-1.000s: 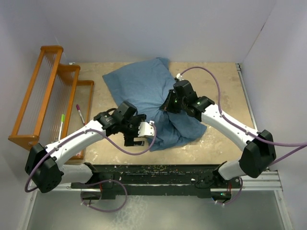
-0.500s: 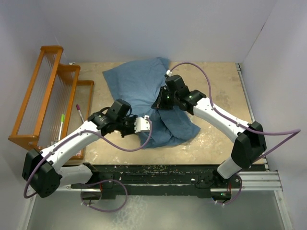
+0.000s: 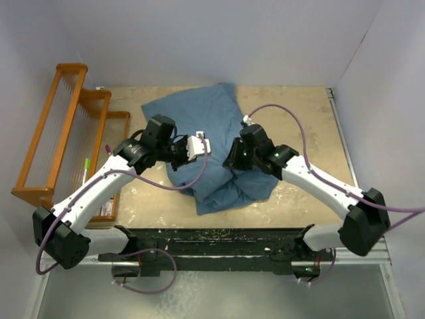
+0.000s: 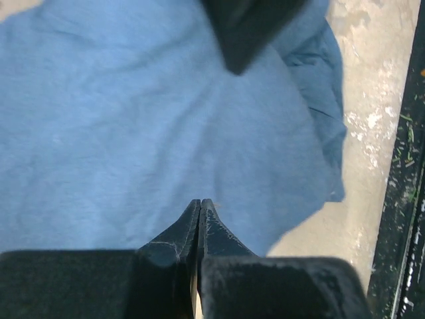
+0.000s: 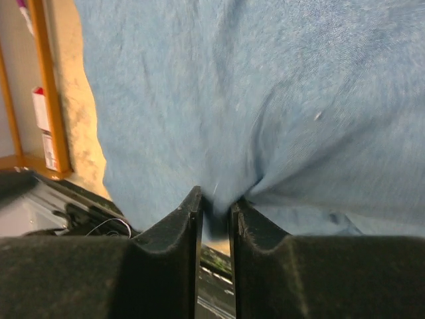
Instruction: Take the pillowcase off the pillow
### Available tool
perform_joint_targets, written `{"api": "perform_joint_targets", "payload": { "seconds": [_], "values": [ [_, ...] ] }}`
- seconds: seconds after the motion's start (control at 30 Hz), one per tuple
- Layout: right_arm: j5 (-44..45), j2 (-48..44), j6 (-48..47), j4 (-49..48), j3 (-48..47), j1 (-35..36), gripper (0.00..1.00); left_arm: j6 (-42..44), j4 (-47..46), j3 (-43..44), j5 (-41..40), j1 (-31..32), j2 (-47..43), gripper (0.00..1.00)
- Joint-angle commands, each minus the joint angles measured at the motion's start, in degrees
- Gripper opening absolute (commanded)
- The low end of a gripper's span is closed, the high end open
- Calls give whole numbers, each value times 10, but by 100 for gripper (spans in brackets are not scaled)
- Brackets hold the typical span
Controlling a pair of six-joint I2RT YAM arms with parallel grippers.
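Note:
The dusty-blue pillowcase (image 3: 199,116) lies crumpled across the middle of the table. The pillow is hidden. My left gripper (image 3: 207,151) hovers over the pillowcase's middle, pointing right. In the left wrist view its jaws are pressed together at the left gripper (image 4: 200,203), right over the pillowcase (image 4: 133,119), and I see nothing between them. My right gripper (image 3: 228,163) is on the cloth's right side. In the right wrist view a bunched fold of the pillowcase (image 5: 232,86) sits in the narrow gap of the right gripper (image 5: 216,199).
An orange wooden rack (image 3: 66,133) stands along the left edge, with a pink pen (image 3: 111,158) and a green pen (image 3: 85,169) beside it. The table's dark front edge (image 3: 219,232) runs just behind the arm bases. White walls close in the back and right.
My left gripper shut and moved from the pillowcase's near end up over its middle. My right gripper swung away and came back, its jaws now slightly wider. The cloth's near end shifted left.

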State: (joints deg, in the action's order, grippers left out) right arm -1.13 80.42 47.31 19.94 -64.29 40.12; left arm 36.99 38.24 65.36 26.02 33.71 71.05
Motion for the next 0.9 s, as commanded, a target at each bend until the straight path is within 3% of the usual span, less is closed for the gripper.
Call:
{"api": "perform_joint_targets", "payload": {
  "seconds": [0.0, 0.17, 0.27, 0.4, 0.53, 0.63, 0.73, 0.87],
  "values": [
    [27, -89, 18, -26, 57, 3, 28, -20, -10, 50, 15, -5, 21, 0],
    [19, -137, 49, -43, 136, 3, 44, 3, 17, 45, 22, -3, 27, 1],
    [35, -140, 57, -8, 141, 3, 51, 24, 46, 15, 36, 15, 26, 31],
    [88, -181, 114, 31, 201, 2, 62, 61, 62, -22, 14, 49, 37, 56],
    [121, -211, 154, 51, 268, -5, 67, 71, 66, -26, 17, 50, 59, 68],
    [139, -192, 172, 60, 297, -7, 72, 75, 71, -26, 21, 49, 61, 73],
    [147, -174, 188, 45, 310, -9, 77, 83, 83, -30, 30, 48, 37, 84],
    [150, -152, 178, -18, 319, -22, 75, 95, 100, -36, 39, 46, 18, 95]
  ]
}}
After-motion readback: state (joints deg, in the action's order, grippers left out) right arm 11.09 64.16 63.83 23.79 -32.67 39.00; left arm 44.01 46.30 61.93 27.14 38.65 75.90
